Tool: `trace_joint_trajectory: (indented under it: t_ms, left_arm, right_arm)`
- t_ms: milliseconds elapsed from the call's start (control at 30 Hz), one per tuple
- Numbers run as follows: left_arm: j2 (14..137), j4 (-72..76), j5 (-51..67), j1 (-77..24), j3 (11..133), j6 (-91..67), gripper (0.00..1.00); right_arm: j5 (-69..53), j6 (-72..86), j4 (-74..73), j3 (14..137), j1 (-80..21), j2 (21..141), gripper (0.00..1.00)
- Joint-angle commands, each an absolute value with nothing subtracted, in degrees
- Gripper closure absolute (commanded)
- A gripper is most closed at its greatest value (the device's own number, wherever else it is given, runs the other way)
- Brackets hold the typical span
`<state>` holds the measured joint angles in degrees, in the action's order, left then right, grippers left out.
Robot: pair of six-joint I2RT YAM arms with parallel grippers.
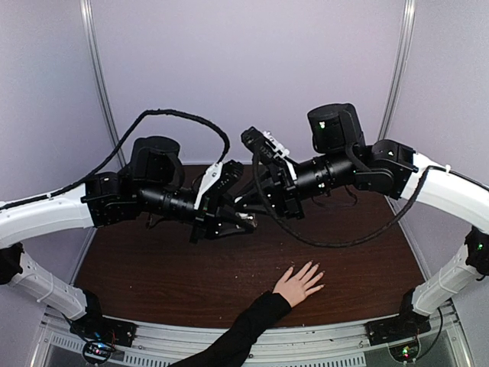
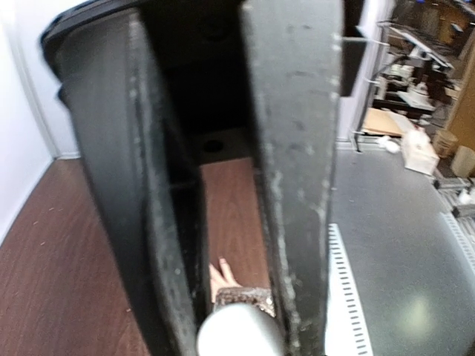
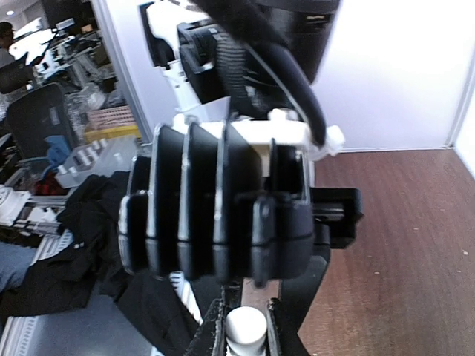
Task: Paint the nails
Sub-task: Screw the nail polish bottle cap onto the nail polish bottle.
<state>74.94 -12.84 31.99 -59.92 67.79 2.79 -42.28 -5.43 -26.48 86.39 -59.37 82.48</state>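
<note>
Nails (image 1: 315,267) tipped the five spread fingers of a human hand (image 1: 299,284) that lay palm-down on the brown table (image 1: 153,267), close to its near edge. In the overhead view they were too small to show any colour or coating. A black sleeve (image 1: 244,332) ran from the wrist across the metal edge rail (image 1: 328,340) and was cut off by the bottom of that view.

Beyond the hand, toward the back wall and slightly to its left, both grippers met above the table.

- The left gripper (image 2: 237,322) was closed on a small bottle (image 2: 241,298). Only a glittery band and a blurred pale rounded end showed between its dark fingers (image 2: 297,148).
- The right gripper (image 3: 245,337) was clamped on a white cap (image 3: 245,325), which the lower frame edge cut off. Whether the cap sat on the bottle could not be determined.
- The ribbed black body of the left gripper filled the middle of the right wrist view and hid the hand from it.
- From overhead, both sets of fingertips merged into one dark mass, and the bottle could not be made out.

A strip of table surface separated the hand from the grippers, and the surface extended well to either side of the hand. White wall panels (image 1: 229,61) closed off the far side and both flanks.
</note>
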Motion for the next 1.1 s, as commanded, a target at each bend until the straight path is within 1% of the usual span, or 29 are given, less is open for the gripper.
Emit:
trace_joint_trajectory:
  t_ms: [0,267,467,600,733,833,900,1000,1067]
  left_arm:
    - [72.2,-3.7,16.1,-57.6,68.3,0.4,1.00]
    - [74.2,-1.4,3.4,-57.6,68.8,-2.4,1.00]
    - [77.9,-1.5,-6.3,-57.6,71.4,-4.9,1.00]
    - [79.5,-1.7,-10.1,-57.6,72.6,-5.8,1.00]
    - [80.3,-2.5,-9.5,-57.6,73.6,-5.3,1.00]
    - [80.1,-3.2,-6.2,-57.7,73.6,-3.6,1.00]
    - [79.5,-3.9,-2.7,-57.6,73.4,-2.2,1.00]
    - [79.0,-6.9,3.5,-57.7,73.9,0.2,1.00]
    - [78.6,-8.9,6.9,-57.6,74.2,2.2,1.00]
  right_arm:
    - [-33.4,-2.5,-31.1,86.6,-59.9,80.9,0.96]
    - [-21.3,0.0,-26.3,84.3,-60.0,80.8,0.98]
    - [-14.4,2.2,-23.5,82.9,-60.4,81.6,0.98]
    - [-10.0,2.3,-23.4,82.3,-60.7,81.8,0.98]
    - [-7.8,2.0,-23.4,81.3,-60.7,80.9,0.97]
    - [-9.5,1.4,-23.1,80.7,-60.7,79.6,0.88]
    - [-10.3,0.9,-23.3,80.7,-60.6,78.6,0.76]
    - [-11.6,0.7,-23.7,80.2,-60.1,76.6,0.69]
    - [-13.2,-0.8,-24.0,80.1,-59.7,75.2,0.57]
